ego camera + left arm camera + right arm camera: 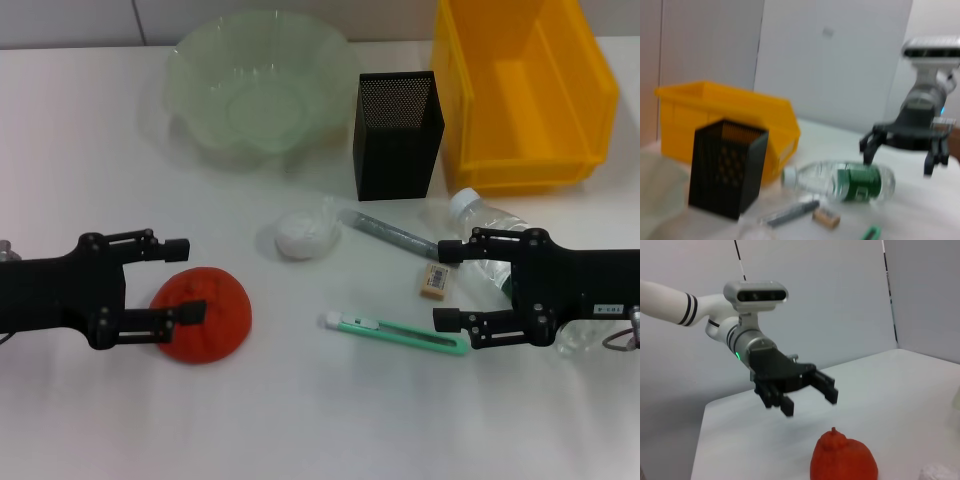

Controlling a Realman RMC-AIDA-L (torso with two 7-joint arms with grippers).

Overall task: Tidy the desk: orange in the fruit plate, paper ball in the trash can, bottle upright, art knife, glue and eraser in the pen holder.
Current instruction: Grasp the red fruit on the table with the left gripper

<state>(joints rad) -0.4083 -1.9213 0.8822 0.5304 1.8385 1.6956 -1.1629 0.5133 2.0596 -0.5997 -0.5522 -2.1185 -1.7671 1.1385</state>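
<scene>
Above the orange [203, 315], left gripper [185, 280] jaws wide.

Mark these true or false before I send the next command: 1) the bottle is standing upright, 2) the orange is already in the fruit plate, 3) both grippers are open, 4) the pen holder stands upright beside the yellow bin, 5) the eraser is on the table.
1) False. The bottle lies on its side under the right gripper.
2) False. The orange sits on the table by the left gripper; the fruit plate holds nothing.
3) True.
4) True. The pen holder stands upright beside the yellow bin.
5) True. The eraser lies on the table near the art knife.
</scene>
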